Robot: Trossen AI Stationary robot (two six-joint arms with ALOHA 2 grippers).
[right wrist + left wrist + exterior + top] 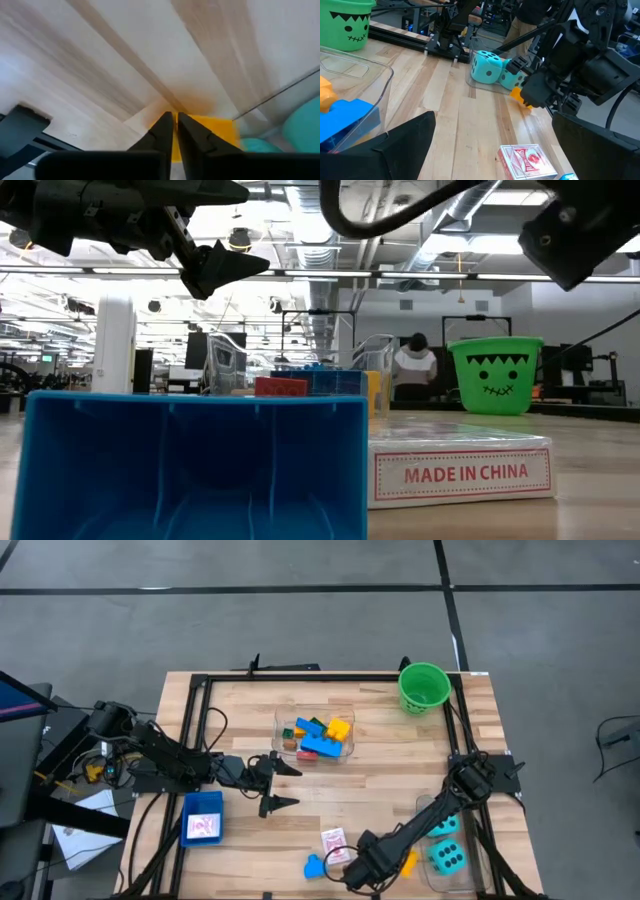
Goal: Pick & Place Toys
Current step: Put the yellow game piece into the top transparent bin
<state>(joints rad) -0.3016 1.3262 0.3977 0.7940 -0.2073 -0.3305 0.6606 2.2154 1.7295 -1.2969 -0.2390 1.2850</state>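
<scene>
My right gripper (175, 127) is shut near the table's front edge, its tips at a yellow-orange brick (408, 862) that lies on the wood beside the clear tub (470, 870) holding two teal dice (447, 845). The left wrist view shows the brick (518, 95) at the gripper's tip. My left gripper (283, 786) is open and empty above the table's middle, near the clear tub of coloured bricks (315, 735). A red-and-white card pack (333, 840) and a blue toy (315, 865) lie flat on the wood left of my right gripper. My right gripper's shut fingertips (165, 131) stand slanting down at the near edge of the yellow-orange brick (210, 131), which lies on the table. I cannot tell whether they touch it.
A green bucket (424, 687) stands at the far right corner. A blue tray (203, 817) with a card in it sits at the front left. A black frame rail (190, 740) runs around the table. A person (415, 365) shows far behind.
</scene>
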